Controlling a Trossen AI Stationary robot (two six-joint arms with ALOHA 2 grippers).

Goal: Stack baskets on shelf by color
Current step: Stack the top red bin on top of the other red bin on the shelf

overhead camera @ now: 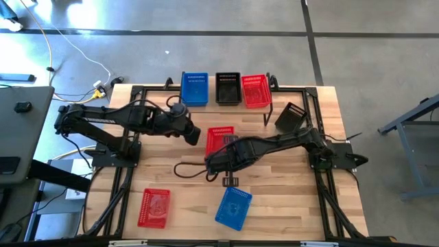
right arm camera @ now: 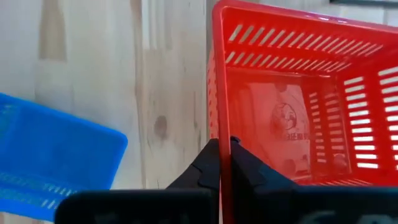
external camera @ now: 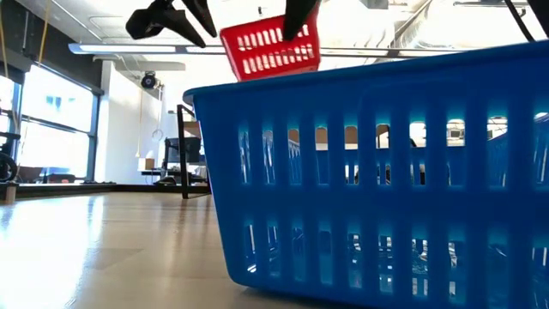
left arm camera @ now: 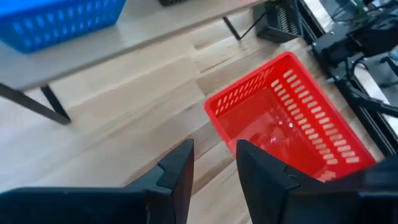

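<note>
A red basket (overhead camera: 218,137) hangs over the table's middle, held by my right gripper (right arm camera: 224,149); the low view shows the red basket (external camera: 270,47) well above the tabletop. My left gripper (left arm camera: 214,165) is open and hovers just left of this basket, touching nothing. The shelf (left arm camera: 143,34) stands at the far edge and carries a blue basket (overhead camera: 194,88), a black basket (overhead camera: 228,88) and a red basket (overhead camera: 255,90). Another red basket (overhead camera: 153,207) and a blue basket (overhead camera: 233,207) rest on their bottoms near the near edge. A black basket (overhead camera: 291,116) lies tilted right of the shelf. My right gripper pinches the rim of one wall (right arm camera: 217,124) of the red basket, one finger inside the basket and one outside. The fingers come from above, pointing down. The basket is lifted clear of the table, open side up and slightly tilted.
The near blue basket (external camera: 377,180) fills the low view close to the camera. Bare tabletop (overhead camera: 171,147) lies under the left arm. Black frame rails (overhead camera: 123,185) run along the left and right sides of the table, and a cable (overhead camera: 188,170) loops under the right arm.
</note>
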